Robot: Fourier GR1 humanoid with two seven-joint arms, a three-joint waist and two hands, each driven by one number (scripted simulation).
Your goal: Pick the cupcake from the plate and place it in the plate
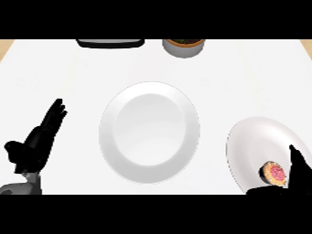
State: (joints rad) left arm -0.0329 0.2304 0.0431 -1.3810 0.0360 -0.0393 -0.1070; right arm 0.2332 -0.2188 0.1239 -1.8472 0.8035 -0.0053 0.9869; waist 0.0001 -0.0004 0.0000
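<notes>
White counter (pixel 253 68) bearing two white plates, one cupcake (pixel 276 173) low on the right plate (pixel 253 137) beside the straight-fingered right hand (pixel 303 171); an off-centre grasp could tip it short of the central plate (pixel 149 132), while the left hand (pixel 40 139) rests, fingers spread.

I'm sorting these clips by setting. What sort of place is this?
Probably a kitchen counter or dining surface: a white top carries two white plates, a large one in the middle and a second bearing a cupcake, with a cup-like container at the far edge.
</notes>
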